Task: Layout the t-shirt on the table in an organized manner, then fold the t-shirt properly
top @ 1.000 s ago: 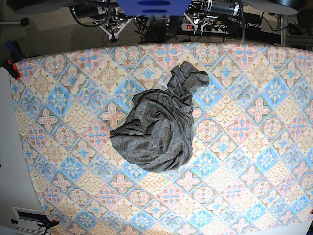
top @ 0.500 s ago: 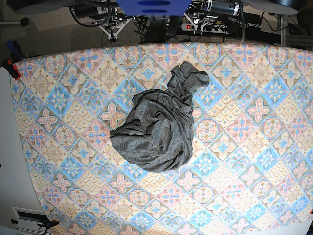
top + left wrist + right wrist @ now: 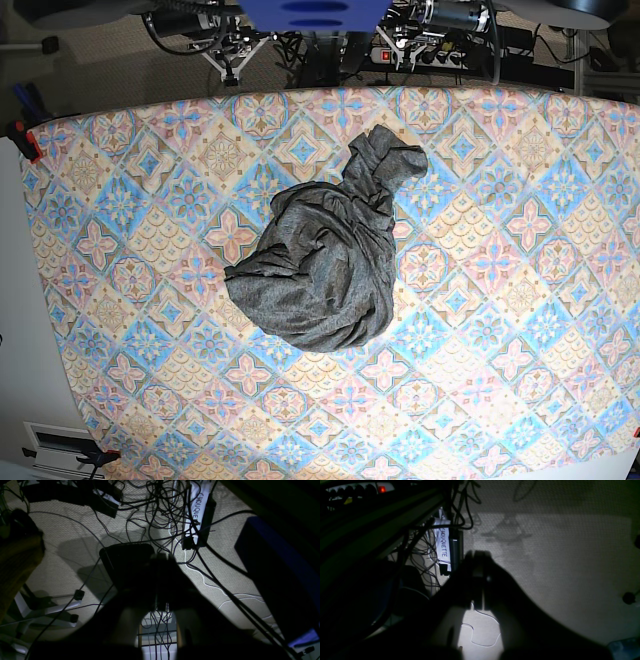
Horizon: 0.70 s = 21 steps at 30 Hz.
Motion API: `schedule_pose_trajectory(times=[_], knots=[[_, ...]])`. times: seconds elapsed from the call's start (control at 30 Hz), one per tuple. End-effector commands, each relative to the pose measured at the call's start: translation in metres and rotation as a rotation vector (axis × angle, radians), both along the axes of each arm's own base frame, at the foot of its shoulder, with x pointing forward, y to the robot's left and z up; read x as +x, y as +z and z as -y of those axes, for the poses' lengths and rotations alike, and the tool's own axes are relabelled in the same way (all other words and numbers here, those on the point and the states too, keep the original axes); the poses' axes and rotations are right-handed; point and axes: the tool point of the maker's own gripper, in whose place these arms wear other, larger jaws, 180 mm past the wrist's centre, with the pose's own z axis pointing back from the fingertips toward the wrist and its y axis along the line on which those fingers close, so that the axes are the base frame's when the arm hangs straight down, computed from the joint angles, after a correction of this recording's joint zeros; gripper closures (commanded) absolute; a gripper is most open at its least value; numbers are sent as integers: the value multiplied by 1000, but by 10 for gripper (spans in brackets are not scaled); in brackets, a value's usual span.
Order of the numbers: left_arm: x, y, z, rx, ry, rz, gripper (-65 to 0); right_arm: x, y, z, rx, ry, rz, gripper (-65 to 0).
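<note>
Both grippers closed and empty: the left gripper (image 3: pixel 160 580) and right gripper (image 3: pixel 477 572) hang parked over the cabled floor (image 3: pixel 75 542) beyond the table's (image 3: pixel 520 330) far edge. The t-shirt (image 3: pixel 325 265) lies crumpled mid-table, slightly toward that edge. Laying out has not begun; the arms would first need to reach in, open, and pull opposite edges apart.

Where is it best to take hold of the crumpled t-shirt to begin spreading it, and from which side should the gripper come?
Probably the narrow bunched end of the t-shirt pointing toward the robot's base, approached from above: it sticks out from the main heap, so pinching it likely lifts one part, not several layers. The table around it is open.
</note>
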Motion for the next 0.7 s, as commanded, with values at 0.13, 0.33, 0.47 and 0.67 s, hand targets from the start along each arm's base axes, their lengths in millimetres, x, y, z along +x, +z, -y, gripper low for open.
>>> schedule_pose_trajectory(times=[0.13, 0.33, 0.47, 0.67], knots=[[-5, 0, -4, 7, -7, -6, 0, 2, 0, 2, -1, -4, 10, 0], [3, 1, -20, 28, -5, 146, 0, -14, 4, 22, -33, -99, 101, 0], [-10, 8, -37, 49, -12, 279, 0, -43, 11, 29, -55, -173, 172, 0], [-17, 31, -36, 29, -7, 519, 0, -65, 34, 41, -100, -217, 355, 0]])
